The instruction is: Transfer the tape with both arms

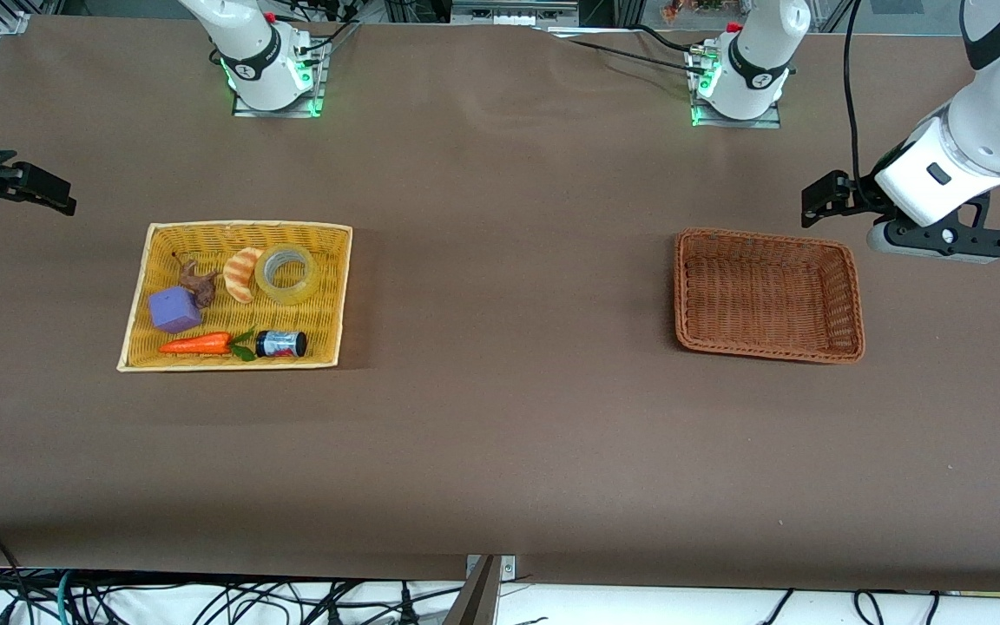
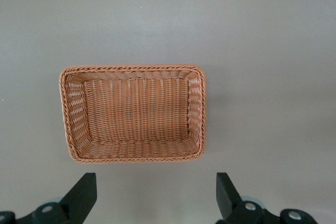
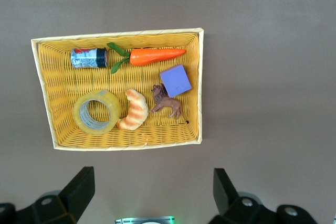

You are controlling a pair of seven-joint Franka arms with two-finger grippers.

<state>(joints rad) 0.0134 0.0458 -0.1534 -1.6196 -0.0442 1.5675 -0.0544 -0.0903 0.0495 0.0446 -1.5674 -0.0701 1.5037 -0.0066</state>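
Tape (image 1: 287, 274) lay flat, hole upward, in the yellow basket (image 1: 335, 299) toward the right arm's end of the table, in the basket's corner farthest from the front camera and closest to the table's middle. In the basket's row along its edge closest to that camera lay a carrot (image 1: 196, 344) and a small jar (image 1: 281, 344); farther in, a purple block (image 1: 174, 310), a brown animal figure (image 1: 197, 282) and the striped croissant toy (image 1: 241, 273) touching or just beside the roll. The brown basket (image 1: 847, 299) stood empty toward the left arm's end. The roll looked light, stiff and smooth-sided, perhaps slippery; a pinch across one wall, one finger in the core, seemed safest. The right gripper (image 3: 151, 195) hung open and empty above the table's end edge, and the left gripper (image 2: 156, 195), likewise open and empty, waited beside the brown basket.
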